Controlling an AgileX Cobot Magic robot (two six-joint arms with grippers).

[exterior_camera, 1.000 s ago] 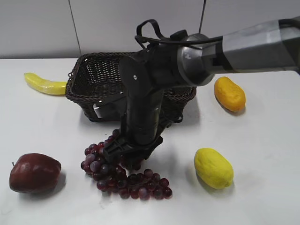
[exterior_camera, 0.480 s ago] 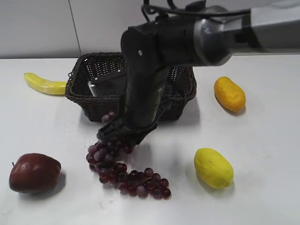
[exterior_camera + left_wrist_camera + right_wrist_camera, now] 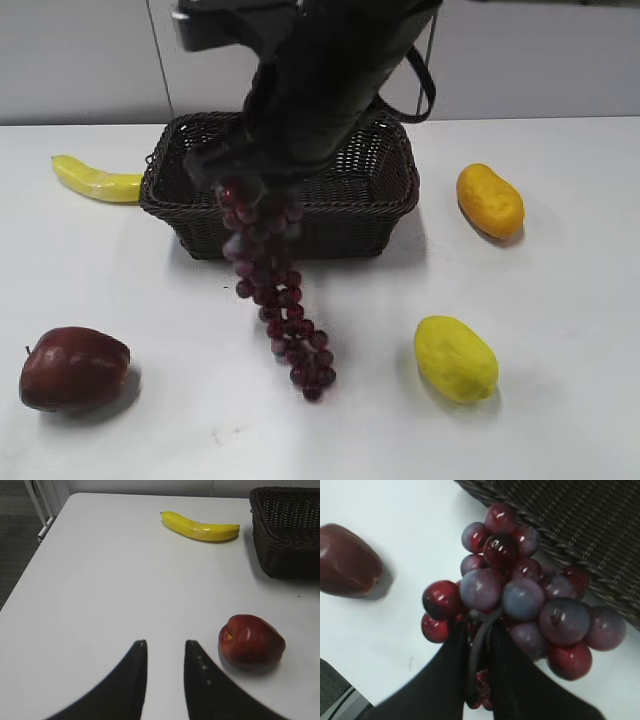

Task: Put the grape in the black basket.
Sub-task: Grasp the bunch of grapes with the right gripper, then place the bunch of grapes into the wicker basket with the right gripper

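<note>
My right gripper [image 3: 232,178] is shut on the stem end of the grape [image 3: 275,290], a long bunch of dark red and purple grapes that hangs down in the air in front of the black basket [image 3: 385,200]. In the right wrist view the grape [image 3: 520,600] fills the middle, with the gripper fingers [image 3: 479,630] clamped on its stem and the black basket [image 3: 580,535] at the upper right. My left gripper [image 3: 165,645] is open and empty above the bare table, left of the basket [image 3: 287,535].
A dark red apple [image 3: 72,368] lies front left; it also shows in the left wrist view [image 3: 251,641] and the right wrist view [image 3: 347,560]. A banana [image 3: 95,180] lies left of the basket. A lemon [image 3: 455,358] and an orange-yellow fruit [image 3: 490,200] lie on the right.
My right gripper has risen with the grape, from table level to the height of the basket's rim. The bunch has left the table and now dangles stretched out.
</note>
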